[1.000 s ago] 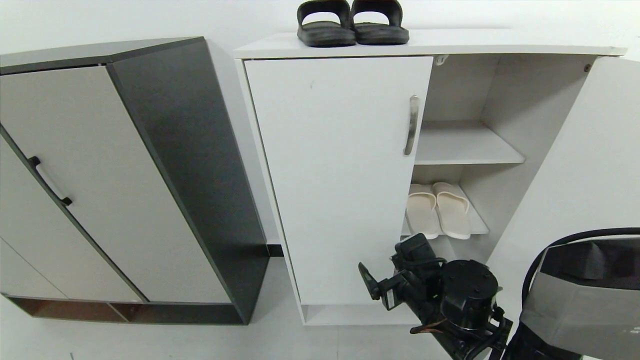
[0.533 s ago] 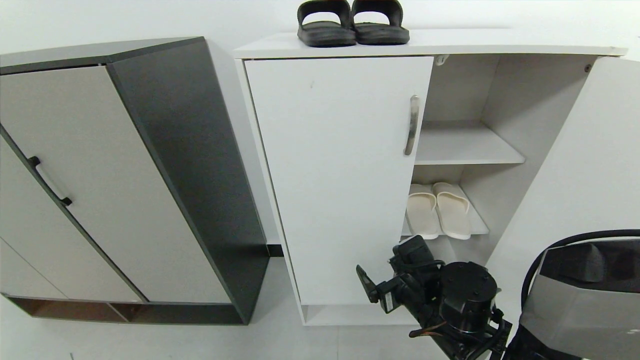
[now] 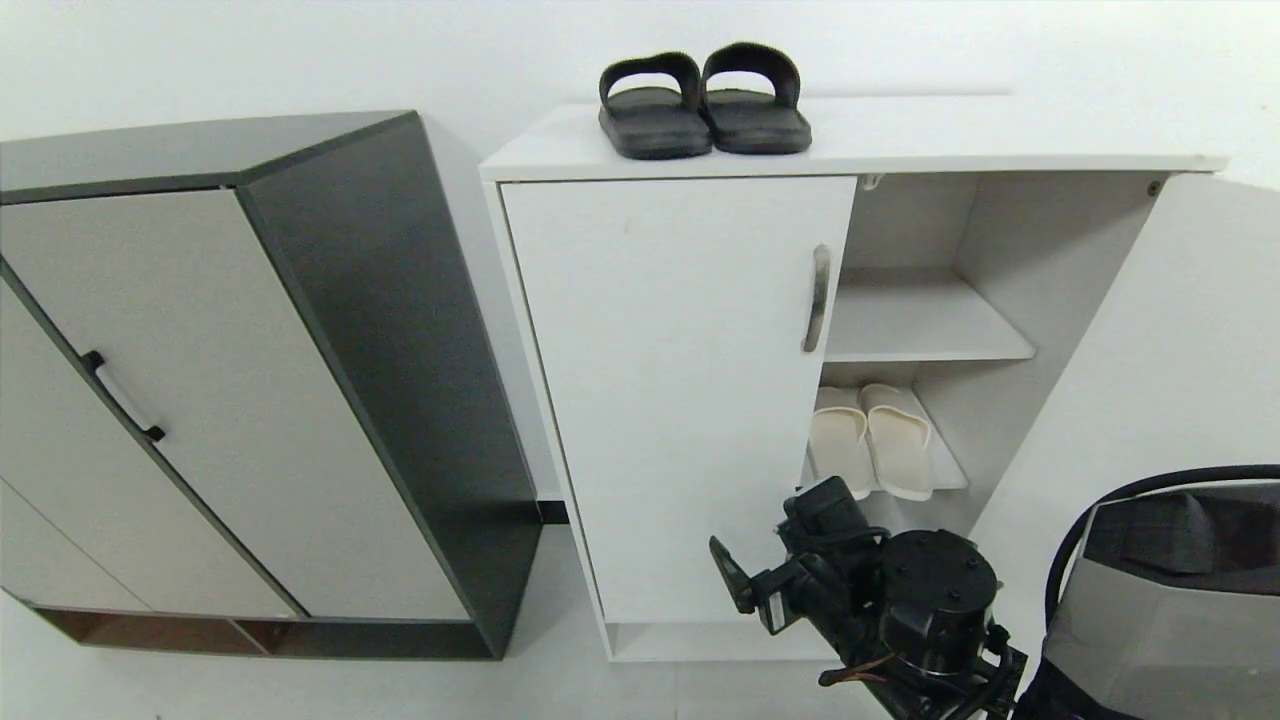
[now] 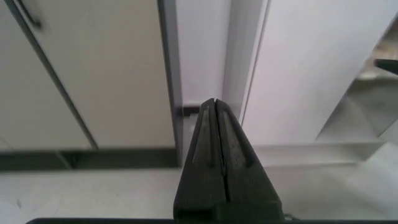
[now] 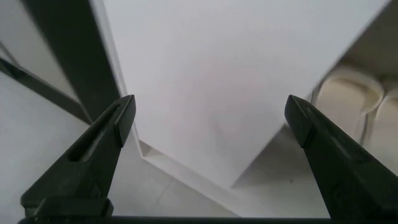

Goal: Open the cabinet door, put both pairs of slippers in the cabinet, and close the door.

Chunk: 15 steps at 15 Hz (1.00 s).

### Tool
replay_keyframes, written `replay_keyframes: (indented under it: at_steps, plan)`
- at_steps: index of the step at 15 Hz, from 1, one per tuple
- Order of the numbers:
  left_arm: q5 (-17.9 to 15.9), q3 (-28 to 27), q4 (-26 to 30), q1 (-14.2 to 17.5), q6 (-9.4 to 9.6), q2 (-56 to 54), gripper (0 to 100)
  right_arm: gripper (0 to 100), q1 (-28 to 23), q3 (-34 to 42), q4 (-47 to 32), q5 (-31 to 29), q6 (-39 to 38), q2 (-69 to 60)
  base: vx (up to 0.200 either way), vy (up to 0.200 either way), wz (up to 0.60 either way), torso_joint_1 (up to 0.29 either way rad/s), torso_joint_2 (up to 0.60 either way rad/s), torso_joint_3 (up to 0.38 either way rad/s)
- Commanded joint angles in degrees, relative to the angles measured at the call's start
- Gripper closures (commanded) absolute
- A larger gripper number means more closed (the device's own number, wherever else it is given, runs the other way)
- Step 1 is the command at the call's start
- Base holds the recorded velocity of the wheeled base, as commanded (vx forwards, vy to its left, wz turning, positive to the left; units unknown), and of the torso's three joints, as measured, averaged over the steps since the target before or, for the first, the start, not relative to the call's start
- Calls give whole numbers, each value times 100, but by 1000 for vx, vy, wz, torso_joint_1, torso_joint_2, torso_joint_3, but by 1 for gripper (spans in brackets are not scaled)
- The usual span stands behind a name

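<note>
A pair of black slippers sits on top of the white cabinet. Its right door is swung open, and the left door with a metal handle is closed. A pair of cream slippers lies on the lower shelf inside, also seen as the cream slippers. My right arm is low in front of the closed door, and my right gripper is open with nothing between its fingers. My left gripper is shut and empty, low near the floor, facing the gap between the two cabinets.
A dark cabinet with grey doors stands to the left of the white one, with a narrow gap between them. The upper shelf inside the white cabinet is bare. Bare floor lies in front.
The whole head view has shifted downward in the picture, so the camera moved. The slippers and doors stay where they were, and the right arm has barely moved.
</note>
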<state>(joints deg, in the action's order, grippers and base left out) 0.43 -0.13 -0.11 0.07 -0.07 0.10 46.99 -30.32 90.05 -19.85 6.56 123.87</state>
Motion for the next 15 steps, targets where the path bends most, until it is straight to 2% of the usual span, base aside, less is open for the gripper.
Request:
replay_keyframes:
  at_steps: [1, 7, 15]
  plan:
    - [1, 5, 2, 1, -1, -1, 100, 0, -6, 0, -5, -2, 3, 6, 0, 0, 0, 76, -525, -349]
    - [1, 5, 2, 1, -1, -1, 100, 0, -6, 0, -5, -2, 3, 6, 0, 0, 0, 119, -463, -339]
    - [1, 5, 2, 1, -1, -1, 100, 0, -6, 17, -5, -2, -5, 23, 0, 0, 0, 176, -484, -316]
